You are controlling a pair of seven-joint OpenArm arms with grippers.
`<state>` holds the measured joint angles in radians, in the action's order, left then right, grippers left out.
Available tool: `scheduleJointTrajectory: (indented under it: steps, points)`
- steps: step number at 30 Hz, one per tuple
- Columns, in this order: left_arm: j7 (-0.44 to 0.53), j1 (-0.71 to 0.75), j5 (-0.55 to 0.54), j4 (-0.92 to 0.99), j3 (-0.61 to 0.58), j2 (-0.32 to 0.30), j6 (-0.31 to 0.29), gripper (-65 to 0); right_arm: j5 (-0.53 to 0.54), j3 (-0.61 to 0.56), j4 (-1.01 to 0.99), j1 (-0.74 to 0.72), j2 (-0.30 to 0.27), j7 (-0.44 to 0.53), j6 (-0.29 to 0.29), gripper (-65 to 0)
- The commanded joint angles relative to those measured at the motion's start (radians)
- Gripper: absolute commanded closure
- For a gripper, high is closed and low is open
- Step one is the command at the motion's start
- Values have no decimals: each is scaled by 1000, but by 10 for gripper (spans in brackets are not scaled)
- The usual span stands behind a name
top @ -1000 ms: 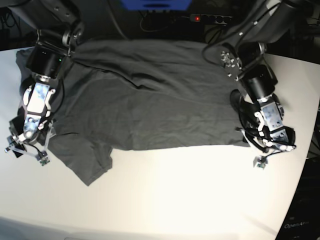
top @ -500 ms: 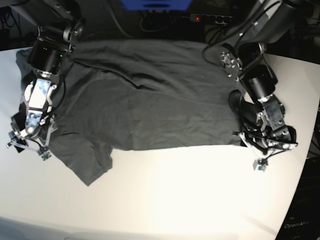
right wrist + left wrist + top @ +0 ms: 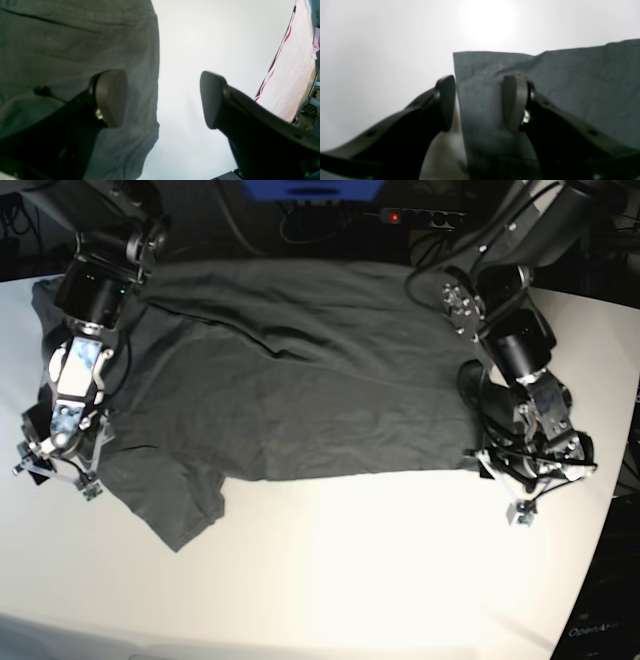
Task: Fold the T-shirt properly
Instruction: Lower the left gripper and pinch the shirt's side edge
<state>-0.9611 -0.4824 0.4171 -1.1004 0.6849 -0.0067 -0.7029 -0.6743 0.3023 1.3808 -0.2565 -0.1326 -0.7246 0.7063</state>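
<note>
One garment only is involved: the T-shirt, dark charcoal and wrinkled, is spread across the far half of the white table, from about nine o'clock to three o'clock in the base view, with a sleeve hanging out toward seven o'clock. No finished fold can be made out, so the task is judged to be at its start, with every fold left to be made. The left gripper is seen at the cloth's four o'clock corner, its jaws apart and a strip of the hem lying between them, unpinched. The right gripper is placed at the eight o'clock edge, its jaws spread wide, one pad over the cloth and the other over bare table; nothing is held. A grasp of both edges is judged to be the step in hand. Whether the pads touch the fabric cannot be told. The collar and the far sleeve are hidden behind the arms, and both wrist views are reasonably sharp.
</note>
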Motion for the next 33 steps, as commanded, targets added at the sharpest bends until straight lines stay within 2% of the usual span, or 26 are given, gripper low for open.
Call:
scheduleJointTrajectory:
  steps: [1,12,18,31,33]
  points:
    - [20,-31,-13,-14,-1,-17,5,-298,-5,-1,19,-22,-12,9,-8,-440]
    - [74,-55,-14,118,2,-43,5,-298,-5,-1,18,-22,-16,9,-8,-440]
    - [83,-62,-14,125,69,-45,5,-298,-5,1,18,-22,-16,12,-8,-440]
    - [77,-60,-13,125,69,-43,5,-296,-5,1,18,-22,-16,10,-8,-440]
    - [77,-60,-11,125,69,-43,5,-272,-5,1,19,-22,-16,12,-8,-440]
